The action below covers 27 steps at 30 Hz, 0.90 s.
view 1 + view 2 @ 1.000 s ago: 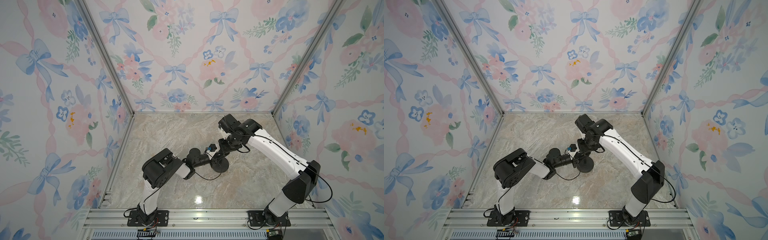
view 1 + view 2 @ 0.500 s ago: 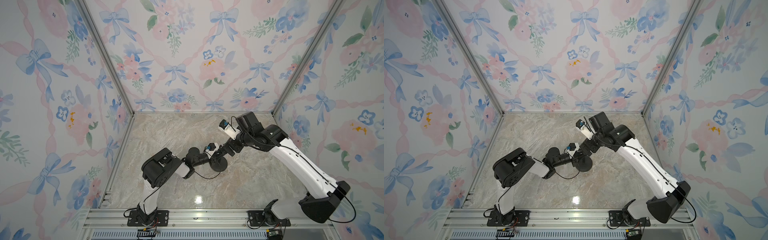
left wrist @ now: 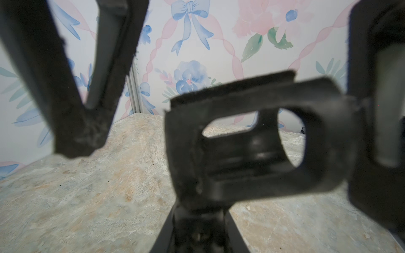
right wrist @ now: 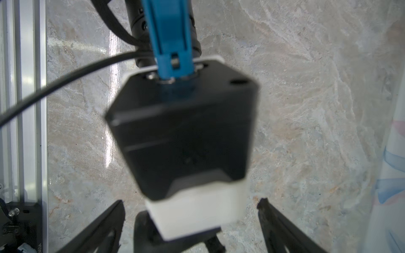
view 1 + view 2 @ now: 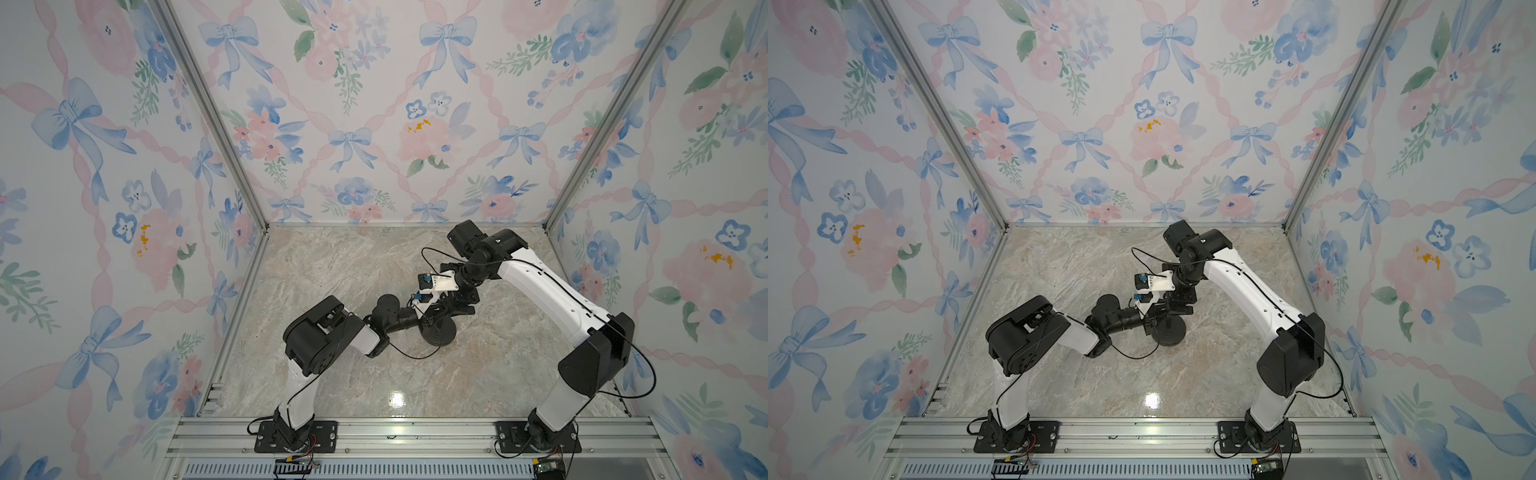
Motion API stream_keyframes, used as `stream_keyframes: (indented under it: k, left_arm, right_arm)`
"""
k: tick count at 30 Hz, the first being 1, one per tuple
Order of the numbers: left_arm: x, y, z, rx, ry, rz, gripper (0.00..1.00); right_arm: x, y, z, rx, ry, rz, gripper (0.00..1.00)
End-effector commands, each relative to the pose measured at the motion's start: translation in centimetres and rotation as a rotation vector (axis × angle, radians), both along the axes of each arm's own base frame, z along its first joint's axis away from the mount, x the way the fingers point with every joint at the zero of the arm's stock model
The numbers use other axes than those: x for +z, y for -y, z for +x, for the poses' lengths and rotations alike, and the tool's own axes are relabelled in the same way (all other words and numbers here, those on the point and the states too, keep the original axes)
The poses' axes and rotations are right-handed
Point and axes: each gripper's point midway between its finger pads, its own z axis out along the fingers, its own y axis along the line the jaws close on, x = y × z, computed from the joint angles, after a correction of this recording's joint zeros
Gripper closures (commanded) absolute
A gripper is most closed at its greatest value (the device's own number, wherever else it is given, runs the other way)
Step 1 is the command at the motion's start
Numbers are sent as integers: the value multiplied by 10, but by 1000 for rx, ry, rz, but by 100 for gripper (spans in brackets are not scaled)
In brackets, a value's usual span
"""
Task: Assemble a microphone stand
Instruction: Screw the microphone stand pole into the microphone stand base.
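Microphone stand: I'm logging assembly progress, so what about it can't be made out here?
Whether the rod is seated in the disc base: in both top views the joint is covered by the left gripper and right gripper.
Right wrist view: the left arm's camera housing blocks most of what lies between the fingers.
Clip head: left wrist view, too close, blurred; contact with those fingers unclear.

Twin overhead views; two wrist close-ups.
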Motion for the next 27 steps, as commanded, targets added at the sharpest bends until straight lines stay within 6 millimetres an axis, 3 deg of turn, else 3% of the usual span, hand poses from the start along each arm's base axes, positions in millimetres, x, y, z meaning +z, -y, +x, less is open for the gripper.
stream_keyframes:
  k: [1, 3, 9, 15, 21, 27]
  left_arm:
    - [5, 5, -3, -42, 10, -16, 90]
    - [5, 4, -2, -39, 8, -17, 90]
    - [5, 3, 1, -17, 2, -20, 87]
    - [5, 0, 8, 24, -10, -24, 76]
    - [5, -1, 10, 43, -15, -24, 68]
    - [7, -4, 11, 57, -8, -23, 57]
  right_arm:
    - [0, 6, -11, 5, -83, -19, 18]
    - [-3, 6, -7, -22, -93, -22, 31]
    - [-3, 5, -6, -81, -83, 8, 48]
    - [-11, -2, -5, -250, -47, 54, 69]
    - [-38, 3, 7, -577, -27, 10, 64]
    - [-35, 9, 14, -845, -41, 15, 63]
